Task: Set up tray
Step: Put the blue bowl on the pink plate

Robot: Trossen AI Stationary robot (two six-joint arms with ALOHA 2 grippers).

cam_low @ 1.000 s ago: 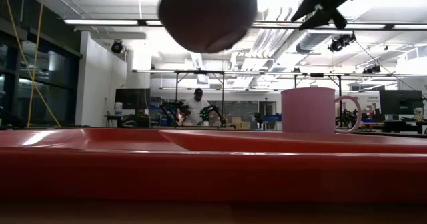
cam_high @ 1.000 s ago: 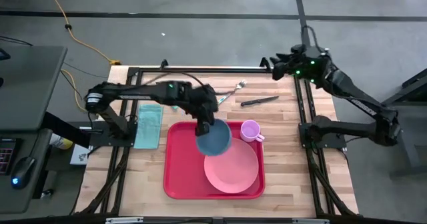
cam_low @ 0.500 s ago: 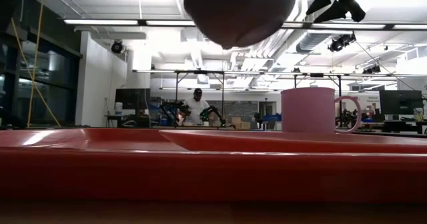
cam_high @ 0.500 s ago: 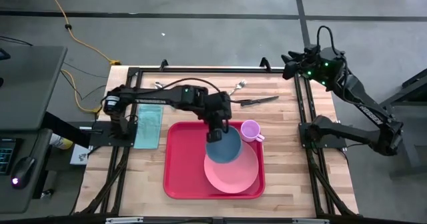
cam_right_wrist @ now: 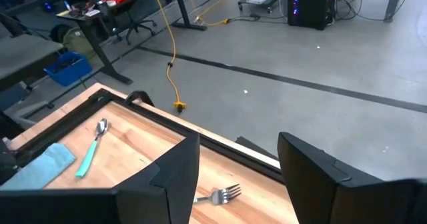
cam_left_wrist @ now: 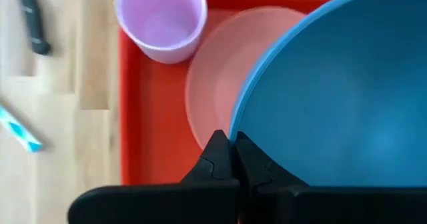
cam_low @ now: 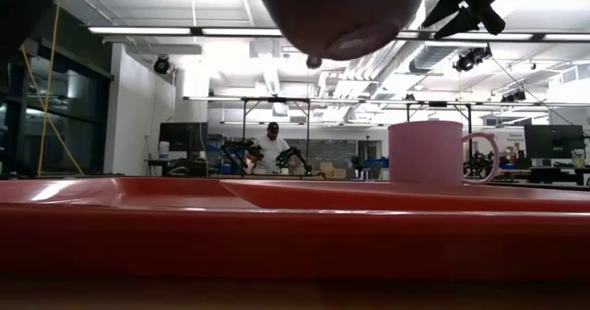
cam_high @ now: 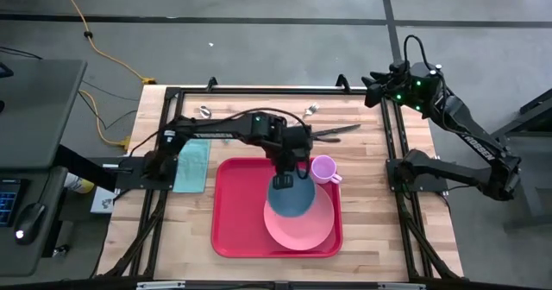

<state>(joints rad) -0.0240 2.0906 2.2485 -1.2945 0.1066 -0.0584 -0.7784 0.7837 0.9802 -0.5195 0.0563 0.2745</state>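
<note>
The red tray (cam_high: 233, 212) lies at the table's middle with a round pink plate (cam_high: 304, 231) on its right half and a lilac cup (cam_high: 323, 169) standing at its far right corner. My left gripper (cam_high: 283, 181) is shut on a blue bowl (cam_high: 296, 200), which hangs above the plate's far part. In the low view the bowl's underside (cam_low: 341, 10) shows high above the tray (cam_low: 184, 227). My right gripper (cam_right_wrist: 237, 184) stands open with nothing between its fingers, raised over the table's far right corner (cam_high: 373, 86). My left gripper pinches the bowl's rim (cam_left_wrist: 235, 127) on its far left side, one finger inside the bowl and one outside. The fingers come from above, slanting down. The bowl hangs clear of the plate and tray, its opening up.
On the bare wood beyond the tray lie a black knife (cam_high: 336, 130), a fork (cam_high: 309, 110) and a spoon (cam_high: 205, 111). A teal cloth (cam_high: 191, 162) lies left of the tray. A black frame rail runs along the table's far edge (cam_high: 259, 89).
My left gripper has carried the blue bowl toward the table's right edge, from over the tray's far middle to above the pink plate, still shut on the rim and clear of the tray. My right gripper has drawn back a little toward the right edge.
</note>
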